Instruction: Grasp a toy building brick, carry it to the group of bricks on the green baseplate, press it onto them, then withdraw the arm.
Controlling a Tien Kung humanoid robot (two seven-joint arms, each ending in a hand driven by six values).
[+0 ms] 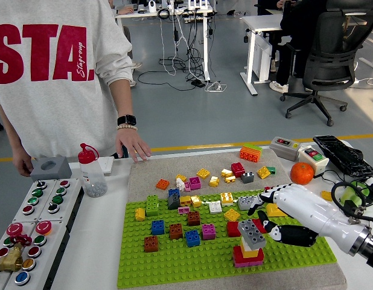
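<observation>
One grey brick (251,233) atop stack, just left of right hand (272,215).
</observation>
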